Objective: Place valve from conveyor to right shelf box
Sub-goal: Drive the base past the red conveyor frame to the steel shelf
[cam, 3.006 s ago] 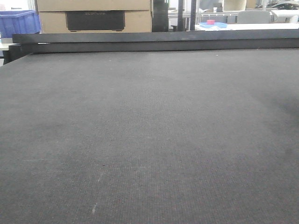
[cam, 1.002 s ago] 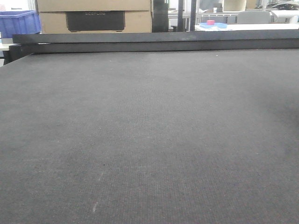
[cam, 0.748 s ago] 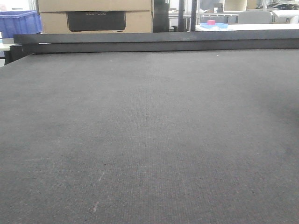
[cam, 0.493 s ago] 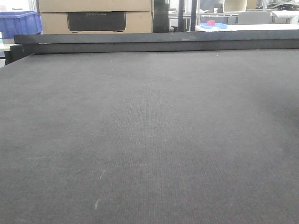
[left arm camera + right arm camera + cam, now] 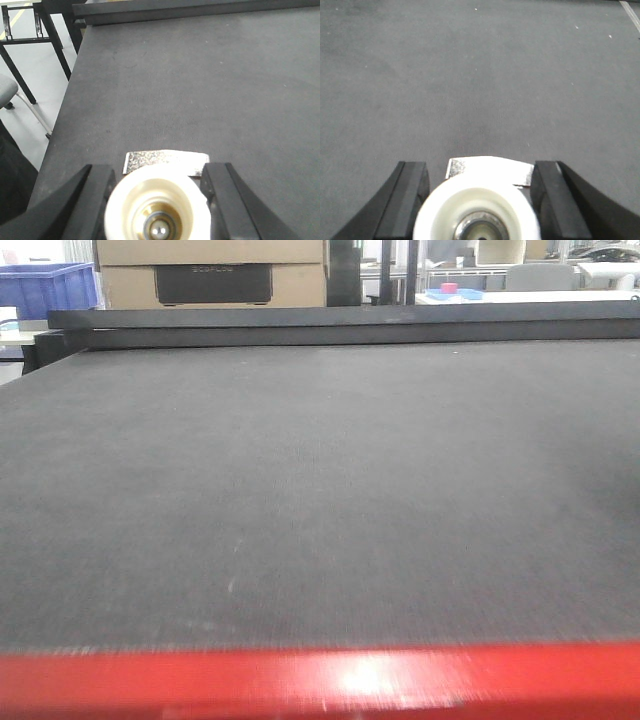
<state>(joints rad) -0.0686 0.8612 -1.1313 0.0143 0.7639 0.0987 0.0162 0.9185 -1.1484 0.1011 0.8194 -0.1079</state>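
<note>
Above the conveyor, the left gripper points forward and slightly down, jaws clamped on a cream valve; the right gripper is angled alike, pinching a white valve.

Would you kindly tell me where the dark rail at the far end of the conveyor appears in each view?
Front view: the dark rail runs across the top, just beyond the belt.
Left wrist view: the same rail lies along the top edge, reaching the right border.
Right wrist view: only a thin sliver of it shows at the top edge, by the right corner.
Shared landmark: the grey woven conveyor belt fills most of all three views.
</note>
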